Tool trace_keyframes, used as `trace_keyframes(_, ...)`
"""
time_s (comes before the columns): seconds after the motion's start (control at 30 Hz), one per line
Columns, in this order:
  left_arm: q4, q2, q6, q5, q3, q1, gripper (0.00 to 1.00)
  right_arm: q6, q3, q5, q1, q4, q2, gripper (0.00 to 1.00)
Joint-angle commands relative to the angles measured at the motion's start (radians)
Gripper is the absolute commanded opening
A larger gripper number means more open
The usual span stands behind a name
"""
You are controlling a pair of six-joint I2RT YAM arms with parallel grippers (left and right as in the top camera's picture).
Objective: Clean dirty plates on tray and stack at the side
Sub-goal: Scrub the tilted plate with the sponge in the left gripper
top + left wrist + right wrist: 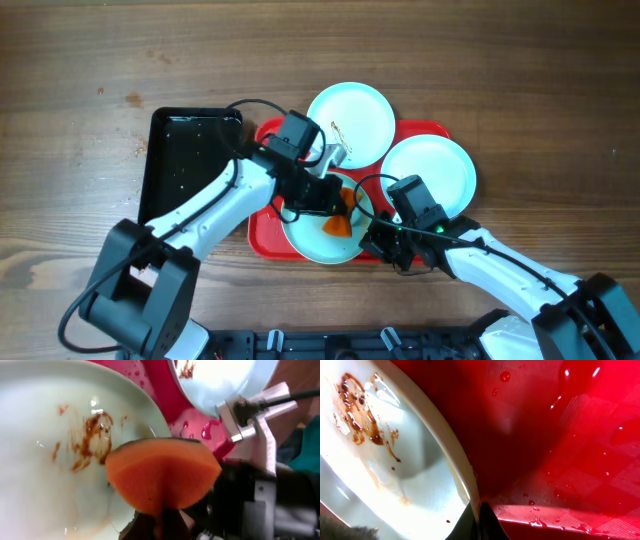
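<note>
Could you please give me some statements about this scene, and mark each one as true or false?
1. The left gripper holds an orange sponge. True.
2. The right gripper is open above the table. False: it is shut on the rim of the front plate.
3. The front plate is clean. False: brown sauce smears mark its centre.
4. The plates are stacked beside the tray. False: all three lie unstacked on the red tray.
5. A black tray lies beside the red tray. True.
</note>
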Motion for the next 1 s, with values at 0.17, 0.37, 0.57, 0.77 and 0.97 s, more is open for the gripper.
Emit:
trace_keyframes(0.17,0.143,0.19,-0.182,-0.302,-0.003,-0.026,0.04,0.006,-0.009,-0.02,0.004,-0.013,0.004,0.04)
trace_keyframes(0.37,0.138,0.192,-0.158,-0.568,-0.003,-0.027,0.04,-0.002,-0.009,-0.019,0.004,-0.035,0.004,0.04)
trace_keyframes(0.57,0.02,0.192,-0.217,-0.841,-0.003,-0.027,0.04,-0.008,-0.009,-0.019,0.004,-0.045,0.004,0.05)
trace_keyframes(0.77,0.055,0.192,0.042,-0.283,-0.003,-0.05,0.04,-0.008,-0.009,-0.018,0.004,-0.046,0.004,0.04)
trace_keyframes(0.97,0.121,0.192,0.11,-0.022,-0.003,-0.162,0.04,-0.013,-0.009,-0.016,0.004,-0.045,0.004,0.04)
